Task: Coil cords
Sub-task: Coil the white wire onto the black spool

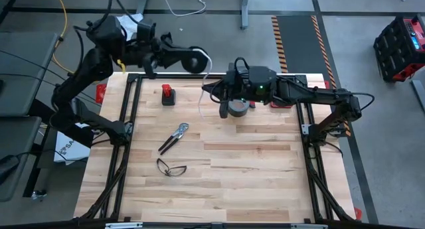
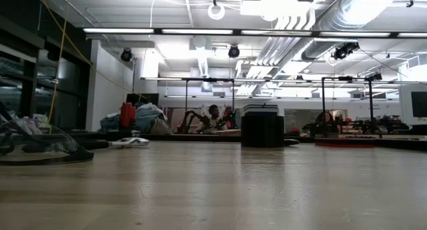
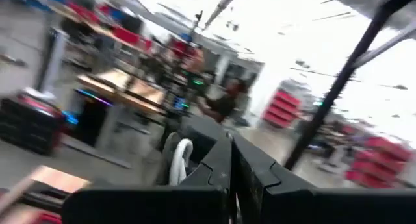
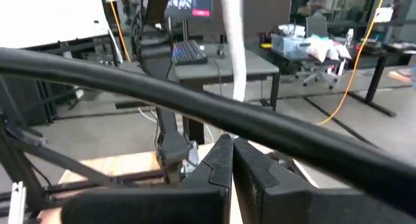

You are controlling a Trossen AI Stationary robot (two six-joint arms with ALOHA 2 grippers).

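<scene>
A robotics lab or workshop is showing here: a wooden worktop (image 1: 219, 169) is sitting on concrete flooring with hazard-striped tape (image 1: 280, 36), red tool cases (image 1: 400, 46) are standing nearby, and exposed ceiling ducts (image 2: 293, 20) are running overhead.

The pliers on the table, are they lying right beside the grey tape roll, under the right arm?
Not quite. The high view shows the pliers lying apart from the grey tape roll, out in the open nearer the table's left side, just above the glasses. No arm is over them.
</scene>
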